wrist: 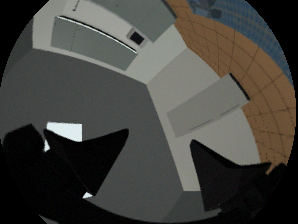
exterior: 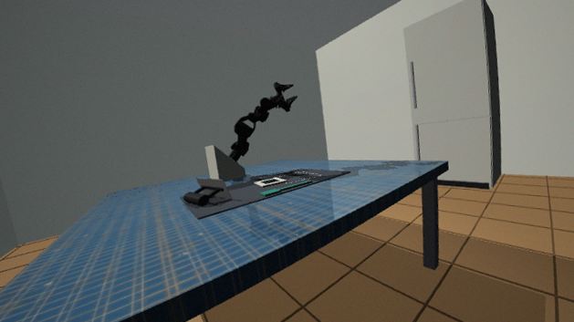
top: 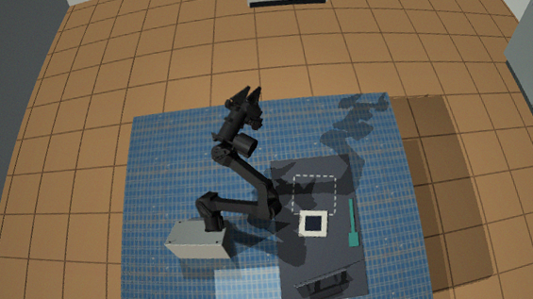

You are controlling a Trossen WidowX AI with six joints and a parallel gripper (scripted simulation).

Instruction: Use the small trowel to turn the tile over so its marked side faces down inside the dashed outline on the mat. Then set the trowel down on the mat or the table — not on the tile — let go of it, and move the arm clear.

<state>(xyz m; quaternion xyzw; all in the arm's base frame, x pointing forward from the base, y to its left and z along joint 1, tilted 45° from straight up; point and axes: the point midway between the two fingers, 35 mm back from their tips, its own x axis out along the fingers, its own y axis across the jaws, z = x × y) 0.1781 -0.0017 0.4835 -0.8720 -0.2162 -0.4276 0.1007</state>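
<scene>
The table (top: 158,175) (exterior: 145,236) is blue-checked, the trowel (top: 353,223) (exterior: 286,187) green.

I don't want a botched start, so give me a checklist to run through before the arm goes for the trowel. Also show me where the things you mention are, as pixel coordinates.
1. Gripper (top: 254,87) (exterior: 295,91) (wrist: 160,137) open, nothing between its fingers: ok.
2. Trowel (top: 352,221) (exterior: 285,187) lying on the mat (top: 319,255) (exterior: 212,211), off the tile (top: 324,222) (exterior: 260,184): ok.
3. Tile flat, marked side up, ready to be turned: ok.
4. Gripper lined up over the trowel's handle: not ok, it is raised well away from it.
5. Trowel in the wrist view: not ok, that shows walls and cabinets instead.
6. Trowel's handle free to slip a finger under: cannot tell.
</scene>
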